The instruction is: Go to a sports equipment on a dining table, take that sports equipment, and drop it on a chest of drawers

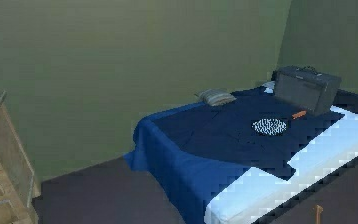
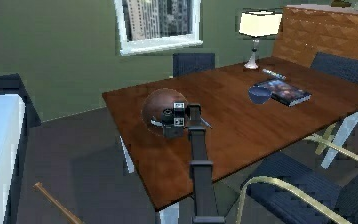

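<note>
A brown-orange ball (image 2: 163, 102) lies on the dark wooden tabletop (image 2: 237, 130), near the corner on the arm side view's left. The arm (image 2: 203, 185) rises from the bottom edge over the near side of the table, and the gripper (image 2: 171, 122) is right in front of the ball. The ball rests on the tabletop behind the fingers (image 2: 167, 126), so I cannot tell whether they grasp anything.

Farther along the tabletop lie a book (image 2: 290, 94) and, just beside it, a small bluish thing (image 2: 261, 93). A lamp (image 2: 257, 28) stands at the far end. Dark blue chairs stand around the table: one (image 2: 193, 63) under the window (image 2: 159, 22), one (image 2: 338, 66) before a wooden chest (image 2: 322, 30), and one (image 2: 292, 190) just beside the arm. A thin stick (image 2: 57, 204) lies on the floor.

In the forward view, a bed (image 1: 187, 160) with a blue cover carries a dark case (image 1: 307, 85), a pillow (image 1: 217, 97) and a round patterned thing (image 1: 272, 125).
</note>
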